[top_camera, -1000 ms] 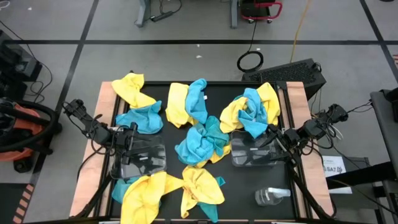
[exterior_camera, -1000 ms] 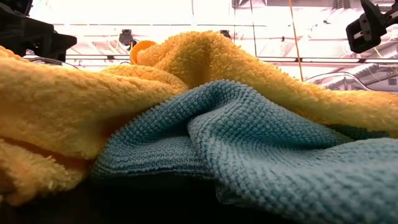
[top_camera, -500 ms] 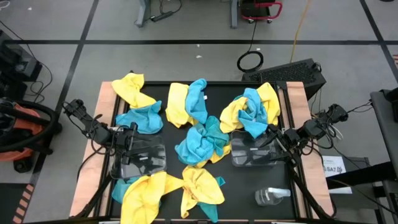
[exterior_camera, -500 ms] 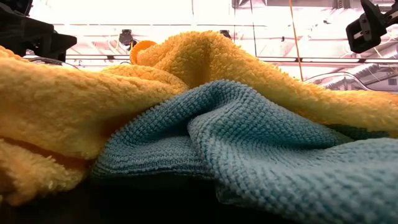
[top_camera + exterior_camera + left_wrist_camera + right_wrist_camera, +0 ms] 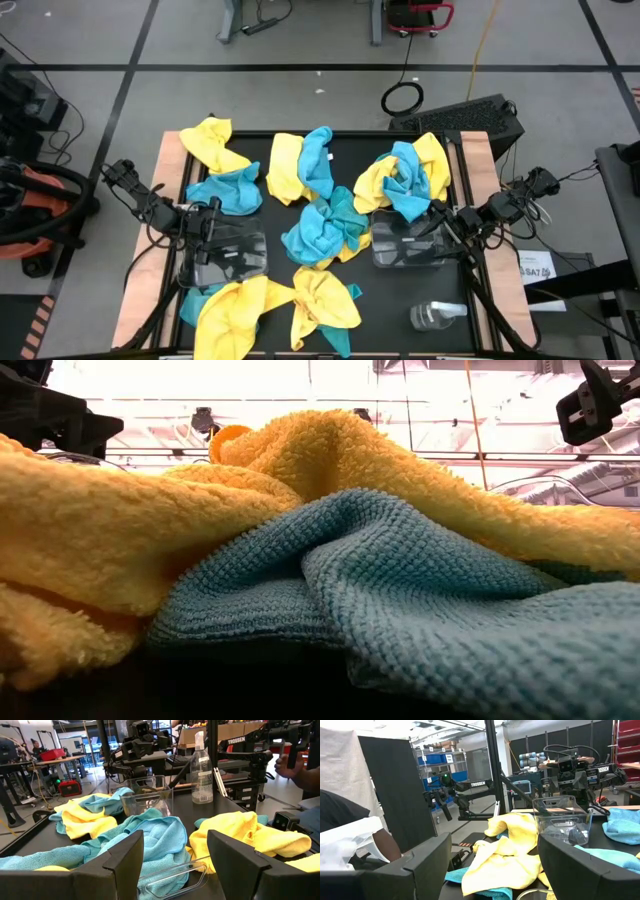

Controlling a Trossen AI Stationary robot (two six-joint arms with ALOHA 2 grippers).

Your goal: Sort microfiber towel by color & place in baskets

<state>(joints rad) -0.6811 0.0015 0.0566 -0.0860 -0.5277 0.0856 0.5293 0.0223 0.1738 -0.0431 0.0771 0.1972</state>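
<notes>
Many yellow and turquoise microfiber towels (image 5: pixel 322 232) lie scattered across the black table (image 5: pixel 345 148), none in the two clear baskets (image 5: pixel 225 258). Left gripper (image 5: pixel 207 222) and right gripper (image 5: pixel 441 224) hover over them, fingers spread, empty.

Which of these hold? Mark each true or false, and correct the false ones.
1. Both baskets are full of towels. False: the left basket and right basket hold none.
2. A clear spray bottle lies on the table near the right basket. True.
3. The left end effector grips a blue towel. False: it is open, holding nothing.
4. The right end effector is open. True.
5. Yellow towels and blue towels lie mixed. True.
</notes>
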